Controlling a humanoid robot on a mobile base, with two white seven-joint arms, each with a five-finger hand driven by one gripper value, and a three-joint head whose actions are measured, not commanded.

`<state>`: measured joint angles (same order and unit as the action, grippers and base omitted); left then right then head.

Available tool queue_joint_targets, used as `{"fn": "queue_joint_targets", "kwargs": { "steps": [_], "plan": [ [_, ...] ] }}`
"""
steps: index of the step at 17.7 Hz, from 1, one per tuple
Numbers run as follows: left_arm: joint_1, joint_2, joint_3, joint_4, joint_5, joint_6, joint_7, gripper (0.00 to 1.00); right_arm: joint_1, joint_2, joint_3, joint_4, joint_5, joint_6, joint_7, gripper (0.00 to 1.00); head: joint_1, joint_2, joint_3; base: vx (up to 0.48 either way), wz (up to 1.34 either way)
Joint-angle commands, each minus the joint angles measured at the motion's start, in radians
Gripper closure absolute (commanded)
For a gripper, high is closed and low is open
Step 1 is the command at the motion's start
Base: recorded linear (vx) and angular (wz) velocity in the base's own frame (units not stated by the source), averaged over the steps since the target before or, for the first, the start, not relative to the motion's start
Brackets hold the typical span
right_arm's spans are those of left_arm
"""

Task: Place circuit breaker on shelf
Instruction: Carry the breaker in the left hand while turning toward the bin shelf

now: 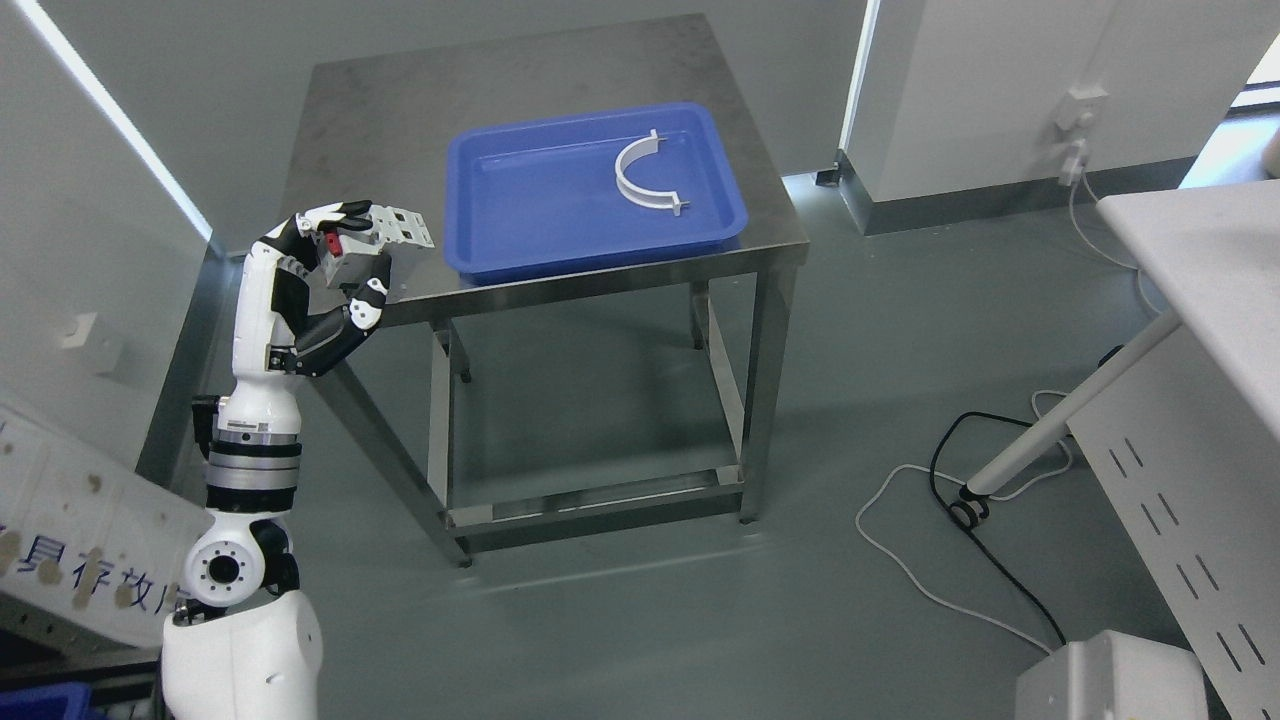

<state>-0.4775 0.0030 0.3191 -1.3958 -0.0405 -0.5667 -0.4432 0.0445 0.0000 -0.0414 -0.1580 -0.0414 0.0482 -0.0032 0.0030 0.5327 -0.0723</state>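
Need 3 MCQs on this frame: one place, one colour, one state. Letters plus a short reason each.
1. Where is the white curved bracket?
A. in the tray
B. on the floor
C. in the hand

2. What colour is the tray?
A. red
B. blue
C. green

3. What is the left hand doing?
A. hanging open
B. pressing flat on the table
C. gripping the circuit breaker

Key: 1 A, it lies inside the tray's rim. 2 B, the tray is plainly blue. 3 C, the fingers curl around the grey breaker beside the metal table.

The left hand's (pixel 345 255) fingers cover much of the circuit breaker (pixel 372 240), and the white desk (pixel 1200 250) is cut off at the right edge.
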Motion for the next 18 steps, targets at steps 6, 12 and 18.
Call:
{"fn": "queue_joint_targets", "kwargs": {
  "steps": [6,12,18],
  "plan": [
    [0.068,0.014,0.057,-0.173,0.025,-0.081,-0.132,0.88,0.0,-0.017,0.0,0.0,0.0,-0.001,0.0,0.0,0.0,0.0,0.0,-0.351,0.39],
    [0.046,0.014,-0.086,-0.279,0.03,-0.082,-0.129,0.88,0.0,-0.017,0.0,0.0,0.0,-0.001,0.0,0.0,0.0,0.0,0.0,-0.372,0.26],
    [-0.03,0.081,-0.083,-0.278,0.027,-0.05,-0.131,0.88,0.0,-0.017,0.0,0.0,0.0,-0.001,0.0,0.0,0.0,0.0,0.0,-0.311,-0.1]
  ]
}}
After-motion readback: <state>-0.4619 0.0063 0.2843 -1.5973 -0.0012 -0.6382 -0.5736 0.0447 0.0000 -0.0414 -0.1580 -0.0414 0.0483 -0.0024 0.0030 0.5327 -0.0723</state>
